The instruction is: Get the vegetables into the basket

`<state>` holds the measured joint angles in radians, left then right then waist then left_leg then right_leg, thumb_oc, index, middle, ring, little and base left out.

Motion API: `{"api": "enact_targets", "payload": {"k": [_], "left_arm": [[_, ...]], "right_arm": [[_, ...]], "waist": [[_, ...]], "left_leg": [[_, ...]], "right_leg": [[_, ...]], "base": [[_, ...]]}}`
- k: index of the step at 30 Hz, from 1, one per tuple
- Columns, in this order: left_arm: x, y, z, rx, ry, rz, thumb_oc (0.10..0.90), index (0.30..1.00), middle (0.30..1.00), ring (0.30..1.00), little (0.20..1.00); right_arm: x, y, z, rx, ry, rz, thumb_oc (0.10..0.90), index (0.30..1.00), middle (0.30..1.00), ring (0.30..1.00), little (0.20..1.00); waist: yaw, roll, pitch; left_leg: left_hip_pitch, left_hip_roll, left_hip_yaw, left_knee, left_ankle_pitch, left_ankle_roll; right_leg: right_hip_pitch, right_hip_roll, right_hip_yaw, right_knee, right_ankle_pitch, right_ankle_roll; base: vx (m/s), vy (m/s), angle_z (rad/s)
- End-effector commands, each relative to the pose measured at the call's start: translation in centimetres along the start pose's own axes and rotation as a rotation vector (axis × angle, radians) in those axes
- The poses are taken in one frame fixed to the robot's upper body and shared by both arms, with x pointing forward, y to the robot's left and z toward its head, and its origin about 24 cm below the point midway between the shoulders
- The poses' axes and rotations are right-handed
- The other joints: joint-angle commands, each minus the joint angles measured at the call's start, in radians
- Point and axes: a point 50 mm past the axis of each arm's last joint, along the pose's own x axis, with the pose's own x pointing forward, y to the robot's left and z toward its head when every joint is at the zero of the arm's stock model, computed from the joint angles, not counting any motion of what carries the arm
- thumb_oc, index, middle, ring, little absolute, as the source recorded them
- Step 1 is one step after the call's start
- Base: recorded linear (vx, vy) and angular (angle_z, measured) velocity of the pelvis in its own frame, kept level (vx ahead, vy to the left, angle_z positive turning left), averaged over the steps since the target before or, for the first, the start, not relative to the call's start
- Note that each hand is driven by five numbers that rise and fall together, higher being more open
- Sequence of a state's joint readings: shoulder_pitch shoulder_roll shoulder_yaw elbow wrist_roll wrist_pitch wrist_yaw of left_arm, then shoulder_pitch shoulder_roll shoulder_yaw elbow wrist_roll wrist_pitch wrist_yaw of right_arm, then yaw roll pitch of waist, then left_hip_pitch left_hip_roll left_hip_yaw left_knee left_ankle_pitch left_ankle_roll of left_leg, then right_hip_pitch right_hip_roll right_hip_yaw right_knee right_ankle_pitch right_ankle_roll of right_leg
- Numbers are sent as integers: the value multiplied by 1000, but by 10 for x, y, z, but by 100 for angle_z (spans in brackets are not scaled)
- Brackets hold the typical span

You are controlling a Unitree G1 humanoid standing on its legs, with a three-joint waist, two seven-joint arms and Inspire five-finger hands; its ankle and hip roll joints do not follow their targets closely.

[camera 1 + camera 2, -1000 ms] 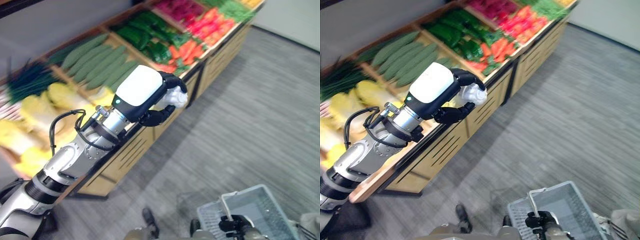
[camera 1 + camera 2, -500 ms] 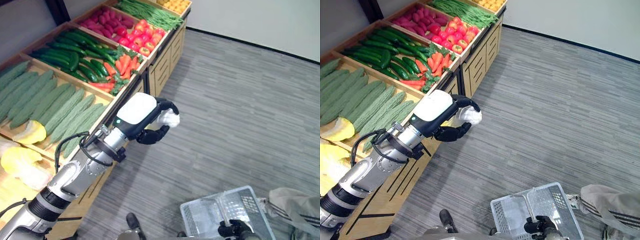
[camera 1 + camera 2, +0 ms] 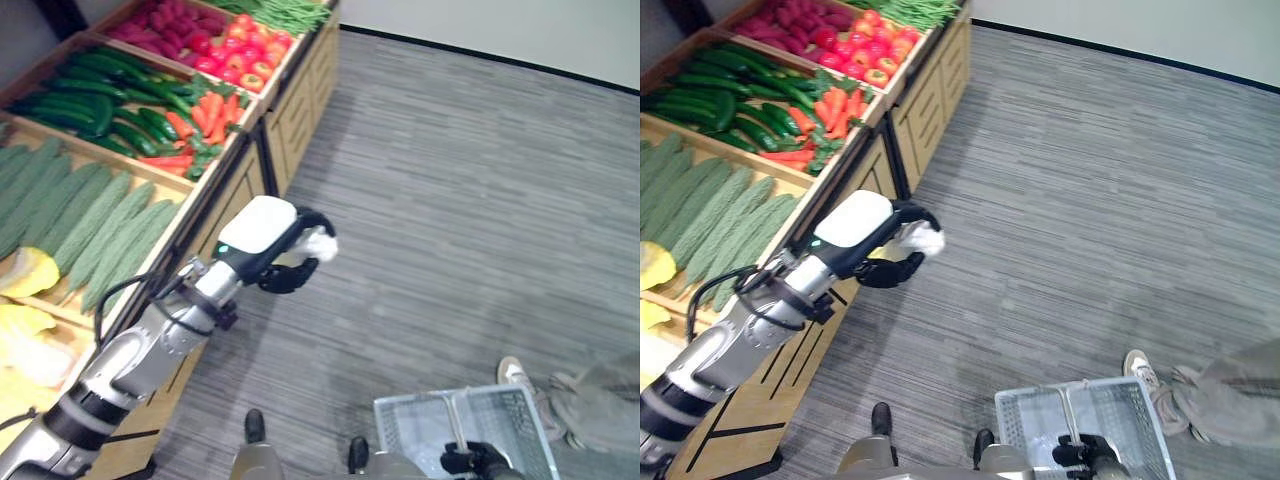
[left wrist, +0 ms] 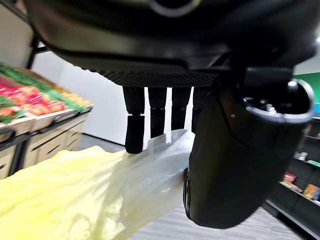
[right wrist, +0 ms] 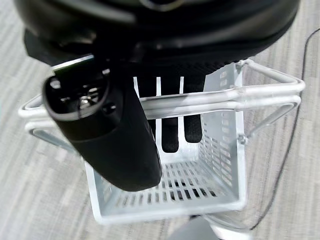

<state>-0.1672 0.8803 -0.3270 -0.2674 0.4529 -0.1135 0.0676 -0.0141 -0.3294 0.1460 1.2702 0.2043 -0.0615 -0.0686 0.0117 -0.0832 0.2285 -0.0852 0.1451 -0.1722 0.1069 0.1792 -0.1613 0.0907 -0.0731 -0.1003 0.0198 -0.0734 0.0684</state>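
Left hand gripping cabbage, produce shelf beside, basket below

L hand raised w/ fingers curled, R hand low, fingers curled.

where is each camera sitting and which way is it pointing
Left eye view: on the head, looking down at the vegetable shelf, grey floor and basket; the left hand is shut on a cabbage leaf.
Right eye view: beside it, same scene slightly offset; the right hand grips the basket handle.
Left wrist view: on the left wrist, along the fingers over the yellow leaf.
Right wrist view: on the right wrist, down into the basket.
Shared: both eye views show both hands, shelf and a person's shoe.
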Motion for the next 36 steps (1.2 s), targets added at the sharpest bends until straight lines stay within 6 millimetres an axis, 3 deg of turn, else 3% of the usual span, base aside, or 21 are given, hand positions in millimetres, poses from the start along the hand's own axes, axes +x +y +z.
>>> {"api": "enact_targets", "payload": {"k": [1,2,5,11,17,19,20,21,25,30,36], "left_arm": [[-4,52,24,44,-139,292,400,300,300,300,300],[-6,51,27,15,-149,294,400,300,300,300,300],[-3,42,32,-29,-174,245,400,300,300,300,300],[-10,34,26,-55,-124,220,400,300,300,300,300],[-17,31,22,-51,-95,186,400,300,300,300,300],[-19,31,24,-60,-102,178,400,300,300,300,300],[-23,32,27,-79,-112,167,400,300,300,300,300],[-23,32,27,-79,-111,167,400,300,300,300,300],[-25,34,33,-99,-137,155,400,300,300,300,300],[-25,31,35,-129,-144,129,400,300,300,300,300],[-25,21,35,-166,-131,76,400,300,300,300,300]], "right_arm": [[0,-8,6,-74,-36,-2,400,300,300,300,300],[0,-11,10,-69,-56,-8,400,300,300,300,300],[-1,-12,5,-45,-50,-9,400,300,300,300,300],[-2,-5,2,-18,-46,3,400,300,300,300,300],[-2,-11,7,46,-64,-10,400,300,300,300,300],[-1,-22,22,44,-112,-45,400,300,300,300,300],[-1,-36,46,21,-188,-82,400,300,300,300,300],[-1,-36,46,21,-188,-82,400,300,300,300,300],[-3,-54,80,-18,-285,-124,400,300,300,300,300],[-6,-64,106,-55,-343,-152,400,300,300,300,300],[-19,-72,164,-114,-507,-183,400,300,300,300,300]], "waist": [[34,11,-68],[25,25,-79],[-3,45,-100],[-1,51,-104],[4,54,-128],[12,56,-135],[22,57,-142],[21,57,-141],[39,52,-142],[53,49,-141],[70,45,-144]], "left_leg": [[-11,-202,-59,22,-203,99],[18,-192,-25,-20,-194,108],[46,-189,-7,-84,-174,123],[76,-187,17,-136,-166,137],[116,-184,25,-166,-168,144],[128,-183,25,-177,-168,146],[139,-184,16,-187,-167,146],[139,-184,16,-187,-167,146],[140,-182,4,-194,-164,143],[145,-181,-4,-194,-162,142],[146,-180,-18,-194,-157,138]], "right_leg": [[-62,75,136,26,9,-5],[-63,79,134,22,9,-8],[-59,66,120,7,9,0],[-46,53,128,-20,20,10],[-19,50,135,-43,27,19],[-11,47,134,-50,28,22],[4,47,122,-66,32,24],[5,47,121,-67,32,24],[16,49,105,-87,37,25],[31,50,95,-98,39,24],[43,53,81,-104,35,20]], "base": [[30,46,-195],[-36,129,-190],[-16,121,-10],[11,81,5],[36,37,-7],[17,37,-1],[0,0,0],[0,0,0],[-6,-7,8],[4,-6,10],[-5,-4,13]]}}
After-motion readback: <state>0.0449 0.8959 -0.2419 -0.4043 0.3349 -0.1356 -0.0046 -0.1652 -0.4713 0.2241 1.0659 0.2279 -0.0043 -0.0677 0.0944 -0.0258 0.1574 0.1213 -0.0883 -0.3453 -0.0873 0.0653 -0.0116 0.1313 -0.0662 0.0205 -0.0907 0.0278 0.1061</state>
